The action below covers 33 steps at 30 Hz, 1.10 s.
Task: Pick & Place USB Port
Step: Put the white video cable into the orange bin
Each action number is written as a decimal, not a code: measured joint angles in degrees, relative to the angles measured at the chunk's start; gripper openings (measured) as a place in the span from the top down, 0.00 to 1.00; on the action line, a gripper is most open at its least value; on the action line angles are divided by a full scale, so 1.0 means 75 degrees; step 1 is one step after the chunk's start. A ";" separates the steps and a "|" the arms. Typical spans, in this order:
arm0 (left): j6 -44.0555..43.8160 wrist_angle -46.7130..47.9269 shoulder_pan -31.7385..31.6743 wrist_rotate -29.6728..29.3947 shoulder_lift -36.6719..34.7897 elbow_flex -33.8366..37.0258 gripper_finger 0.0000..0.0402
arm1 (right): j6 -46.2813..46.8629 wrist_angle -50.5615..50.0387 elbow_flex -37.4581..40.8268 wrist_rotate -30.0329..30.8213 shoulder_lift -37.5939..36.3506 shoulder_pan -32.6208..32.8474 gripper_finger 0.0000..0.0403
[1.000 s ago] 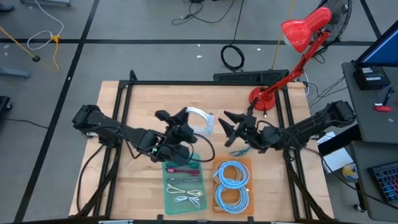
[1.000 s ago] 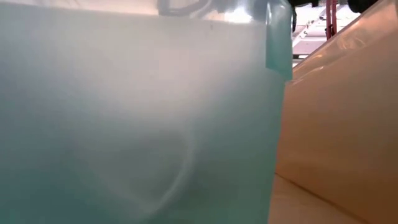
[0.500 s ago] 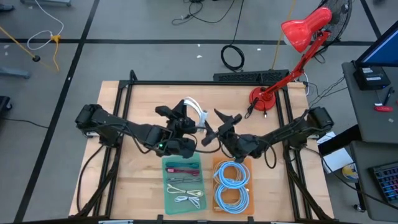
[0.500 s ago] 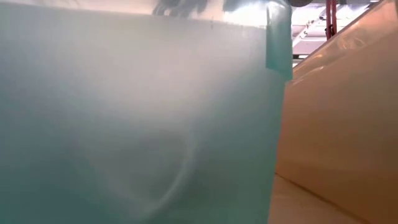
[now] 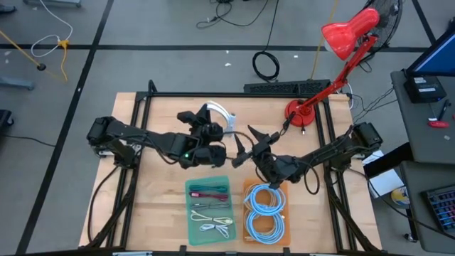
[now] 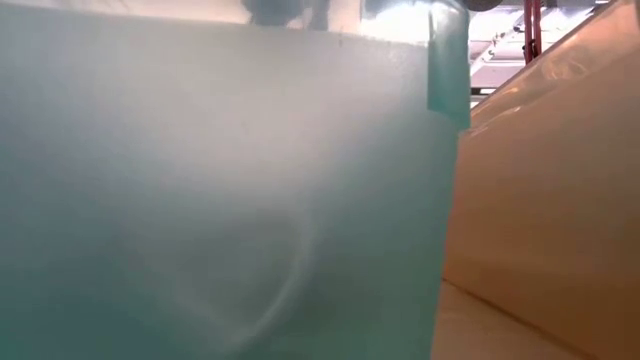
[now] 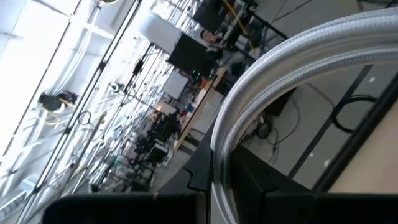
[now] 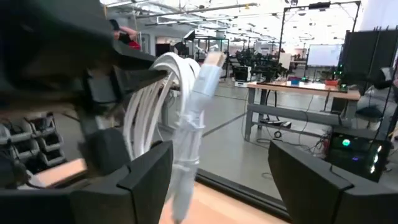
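The left gripper [image 5: 210, 122] is clamped on a coiled white braided USB cable [image 5: 222, 117], lifted above mid-table; the right gripper [image 5: 249, 139], fingers spread wide, faces it from about four o'clock — nearer than a second ago, when it hung further right. Two trays sit at six o'clock: one translucent green tray [image 5: 209, 212] with loose cables, one orange tray [image 5: 265, 212] with two blue coils. In the right wrist view the cable [image 8: 186, 124] hangs just ahead, between the parted fingers [image 8: 146, 180].
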<state>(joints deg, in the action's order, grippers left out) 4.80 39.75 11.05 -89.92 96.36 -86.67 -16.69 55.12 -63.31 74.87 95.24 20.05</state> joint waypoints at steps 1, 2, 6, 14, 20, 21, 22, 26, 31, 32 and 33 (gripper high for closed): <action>0.0014 0.0000 -0.0084 -0.0012 -0.0006 0.0000 0.92 | 0.0106 0.0002 0.0000 -0.0001 -0.0005 -0.0003 0.36; 0.0037 0.0000 -0.0169 -0.0013 -0.0007 0.0000 0.92 | 0.0207 0.0000 0.0000 -0.0023 -0.0005 -0.0006 0.36; 0.0058 -0.0003 -0.0358 -0.0020 -0.0007 0.0000 0.92 | 0.0516 -0.0024 0.0003 -0.0759 -0.0005 -0.0009 0.36; 0.0180 -0.0029 -0.0205 -0.0019 -0.0007 0.0000 0.92 | 0.0550 -0.0037 0.0006 -0.1512 -0.0005 0.0009 0.36; 0.0188 -0.0023 0.0494 -0.0016 -0.0007 0.0000 0.92 | 0.0723 -0.0190 0.0015 -0.1853 -0.0197 0.0311 0.36; 0.0151 -0.0023 0.0620 -0.0016 -0.0012 0.0000 0.92 | 0.0735 -0.0180 0.0012 -0.1851 -0.0249 0.0372 0.36; 0.0126 -0.0017 0.0756 -0.0006 -0.0056 0.0000 0.92 | 0.0732 -0.0199 0.0012 -0.1848 -0.0297 0.0449 0.36; 0.0121 -0.0051 0.1192 -0.0025 -0.0194 -0.0003 0.92 | 0.0726 -0.0285 0.0012 -0.1825 -0.0412 0.0734 0.36; 0.0134 -0.0144 0.1630 -0.0028 -0.0530 -0.0006 0.92 | 0.0775 -0.0356 0.0009 -0.1903 -0.0580 0.1047 0.36; 0.0134 -0.0127 0.1739 -0.0023 -0.0612 -0.0004 0.92 | 0.0779 -0.0385 0.0009 -0.1975 -0.0582 0.1076 0.36; 0.0134 -0.0161 0.1836 -0.0024 -0.0662 -0.0003 0.92 | 0.0784 -0.0478 0.0009 -0.2021 -0.0611 0.1104 0.36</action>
<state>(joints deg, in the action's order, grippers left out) 5.80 38.54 24.82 -90.10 91.40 -86.70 -10.81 51.53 -63.24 59.71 90.66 28.33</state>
